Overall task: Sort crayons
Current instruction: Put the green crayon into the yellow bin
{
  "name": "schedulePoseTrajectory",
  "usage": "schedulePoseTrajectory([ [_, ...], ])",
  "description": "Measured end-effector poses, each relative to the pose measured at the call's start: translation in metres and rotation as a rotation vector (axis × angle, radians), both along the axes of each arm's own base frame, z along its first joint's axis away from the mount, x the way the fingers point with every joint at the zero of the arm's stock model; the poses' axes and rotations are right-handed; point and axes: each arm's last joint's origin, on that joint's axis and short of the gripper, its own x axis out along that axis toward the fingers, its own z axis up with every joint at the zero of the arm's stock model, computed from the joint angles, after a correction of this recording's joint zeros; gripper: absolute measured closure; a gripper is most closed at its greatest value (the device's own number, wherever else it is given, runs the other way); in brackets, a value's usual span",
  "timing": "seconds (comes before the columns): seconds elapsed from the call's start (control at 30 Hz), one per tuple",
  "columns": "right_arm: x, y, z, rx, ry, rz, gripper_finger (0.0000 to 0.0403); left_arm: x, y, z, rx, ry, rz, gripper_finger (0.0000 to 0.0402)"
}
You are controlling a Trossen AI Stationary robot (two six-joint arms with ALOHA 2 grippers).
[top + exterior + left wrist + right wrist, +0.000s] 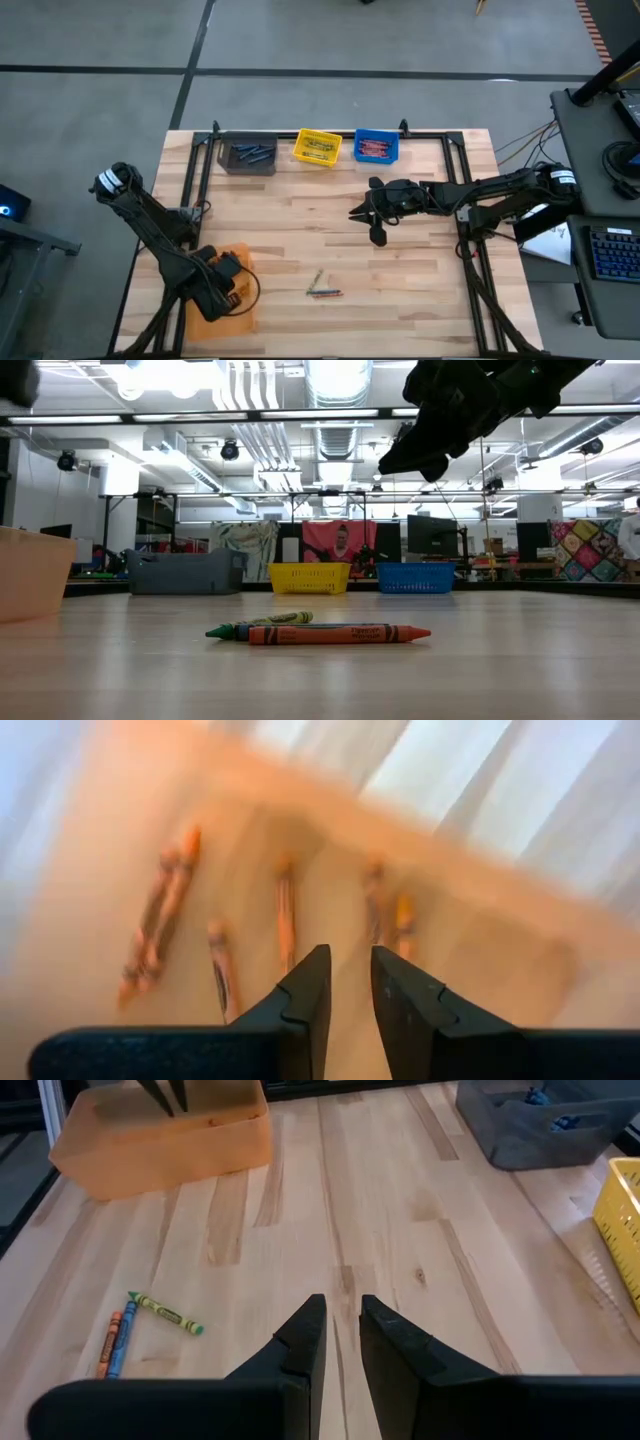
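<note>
robotics lab, wooden table [400,250], ceiling ducts [335,400], monitors [430,535], desk keyboard [612,252]

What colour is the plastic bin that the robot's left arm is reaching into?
Orange. The small orange plastic bin shows best in the right wrist view, near the table's corner.

Blurred in the left wrist view: crayons [285,910] inside the orange bin [480,935]. Cut off by the low view's edge: orange bin. Too small to read: label on the orange crayon [340,634].
</note>
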Motion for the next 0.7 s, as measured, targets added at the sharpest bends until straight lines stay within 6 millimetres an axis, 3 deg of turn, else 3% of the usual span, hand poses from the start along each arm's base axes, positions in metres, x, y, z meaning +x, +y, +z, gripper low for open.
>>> schedulePoseTrajectory([
  [0.33, 0.002, 0.010, 0.004, 0.023, -0.047, 0.024, 0.0346, 0.045, 0.015, 0.059, 0.265, -0.291, -0.153, 0.0362],
  [0.53, 0.004, 0.021, 0.010, 0.018, -0.106, 0.069, 0.0346, 0.072, 0.040, 0.070, 0.402, -0.331, -0.229, 0.0363],
  [0.7, 0.006, 0.027, 0.015, 0.035, -0.122, 0.083, 0.0346, 0.080, 0.055, 0.070, 0.547, -0.309, -0.306, 0.0363],
])
